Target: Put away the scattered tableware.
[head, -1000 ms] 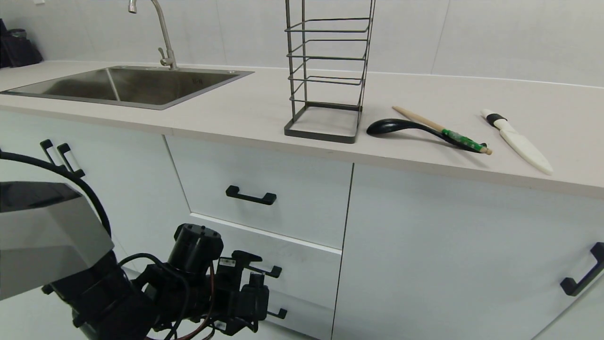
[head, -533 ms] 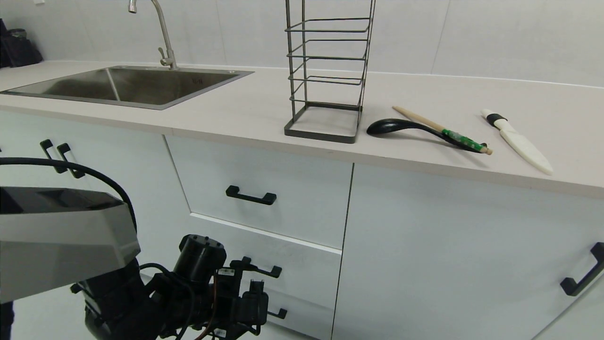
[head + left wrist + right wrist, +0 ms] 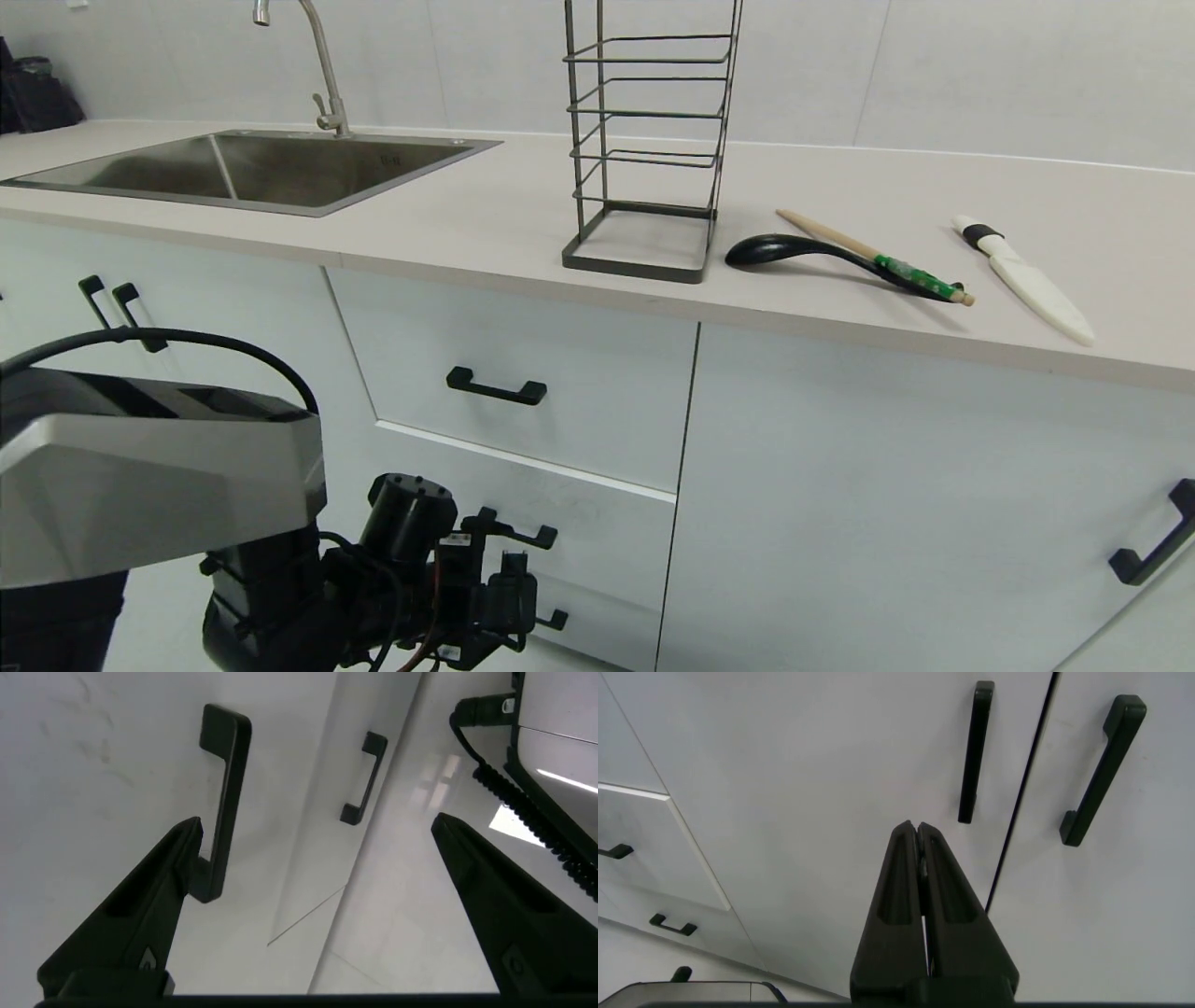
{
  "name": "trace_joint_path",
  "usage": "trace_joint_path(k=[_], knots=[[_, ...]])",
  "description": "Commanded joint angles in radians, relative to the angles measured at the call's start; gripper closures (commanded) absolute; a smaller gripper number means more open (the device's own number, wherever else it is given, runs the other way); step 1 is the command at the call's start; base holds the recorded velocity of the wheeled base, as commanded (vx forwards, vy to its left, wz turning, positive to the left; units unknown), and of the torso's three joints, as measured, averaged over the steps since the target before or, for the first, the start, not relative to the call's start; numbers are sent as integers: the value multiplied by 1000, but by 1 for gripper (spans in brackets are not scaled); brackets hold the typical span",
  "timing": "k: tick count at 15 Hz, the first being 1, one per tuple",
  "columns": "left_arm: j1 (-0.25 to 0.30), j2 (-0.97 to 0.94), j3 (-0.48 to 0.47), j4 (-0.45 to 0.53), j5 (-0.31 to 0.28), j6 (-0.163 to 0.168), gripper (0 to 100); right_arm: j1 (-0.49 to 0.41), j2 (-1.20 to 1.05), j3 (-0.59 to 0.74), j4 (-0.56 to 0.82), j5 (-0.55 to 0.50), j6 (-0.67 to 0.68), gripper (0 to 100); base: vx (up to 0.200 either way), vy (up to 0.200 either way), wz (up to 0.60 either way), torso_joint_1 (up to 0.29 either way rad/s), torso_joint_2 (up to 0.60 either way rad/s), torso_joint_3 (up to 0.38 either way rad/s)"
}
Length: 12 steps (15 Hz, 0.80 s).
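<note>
On the counter (image 3: 485, 233), a black spoon (image 3: 794, 250) lies just right of the tall wire rack (image 3: 644, 149). A wooden stick with a green-patterned end (image 3: 878, 259) crosses the spoon's handle. Farther right lies a white knife with a black band (image 3: 1022, 278). My left arm (image 3: 420, 579) hangs low in front of the drawers, well below the counter. Its left gripper (image 3: 316, 826) is open, with nothing between its fingers, and faces a black drawer handle (image 3: 220, 803). My right gripper (image 3: 918, 831) is shut and empty, pointing at white cabinet doors.
A steel sink (image 3: 252, 168) with a tap (image 3: 322, 65) is set in the counter's left part. Drawers and doors with black handles (image 3: 495, 385) run under the counter. Two vertical door handles (image 3: 976, 751) lie beyond the right gripper.
My left arm has shifted right and a little lower in front of the drawers. The spoon, stick, knife and rack have not moved.
</note>
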Motion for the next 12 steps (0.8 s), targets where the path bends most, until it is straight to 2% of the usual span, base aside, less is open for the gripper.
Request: trace_joint_path(k=[1,8,12], knots=[[0,27,-3,-6,0,1,0,0,1,0,0,1,0,100,0,0,0,0,0,0],[0,102,-86,-19,-3,5,0,0,2,0,0,0,0,100,0,0,0,0,0,0],[0,117,-101,-20,-3,7,0,0,1,0,0,0,0,100,0,0,0,0,0,0]])
